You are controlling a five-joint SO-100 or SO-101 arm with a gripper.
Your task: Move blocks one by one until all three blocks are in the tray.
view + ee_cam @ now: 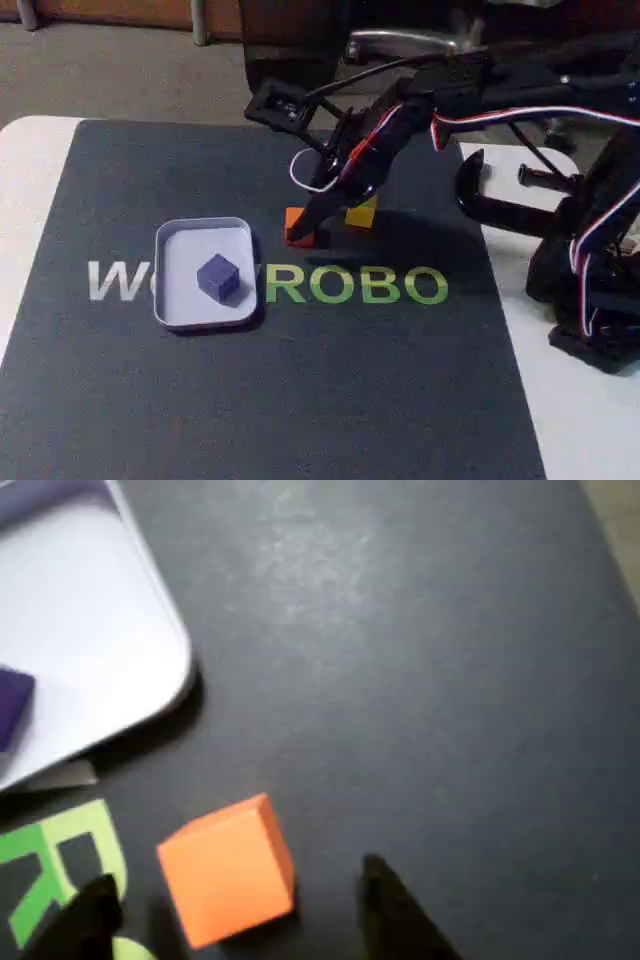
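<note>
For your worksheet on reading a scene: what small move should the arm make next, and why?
Probably close the gripper on the orange block: its open fingers sit either side of it on the mat, and the blue-purple block already lies in the tray.

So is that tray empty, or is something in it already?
Not empty: the blue-purple block sits inside the tray. The orange block lies outside on the mat.
</note>
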